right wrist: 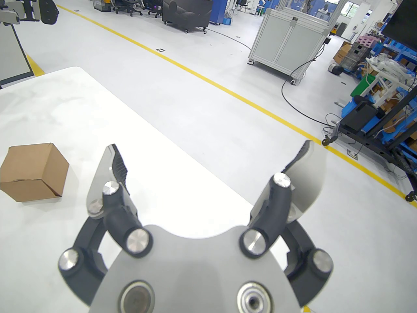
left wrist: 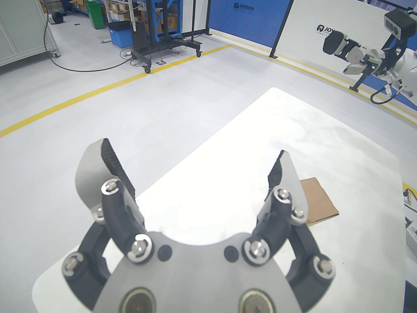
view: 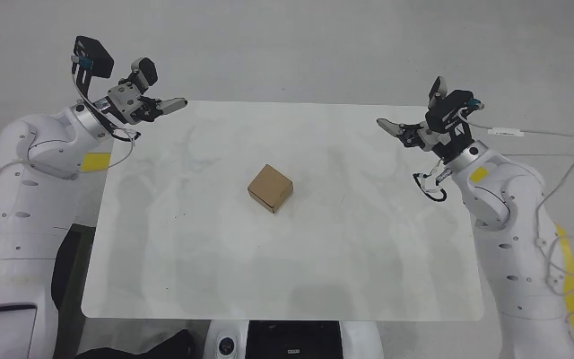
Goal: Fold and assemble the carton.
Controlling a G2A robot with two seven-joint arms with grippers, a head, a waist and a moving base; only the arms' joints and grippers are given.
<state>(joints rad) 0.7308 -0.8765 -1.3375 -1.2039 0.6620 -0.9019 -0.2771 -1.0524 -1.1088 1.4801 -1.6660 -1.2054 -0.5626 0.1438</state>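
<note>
The brown carton sits as a closed box near the middle of the white surface. Beyond it, the left jaws hang spread and empty at the far left corner, the right jaws likewise at the far right.

Carton on the table, near its middle. Left gripper above the far left corner. Right gripper above the far right corner. Both well apart from the carton, one to each side.
</note>
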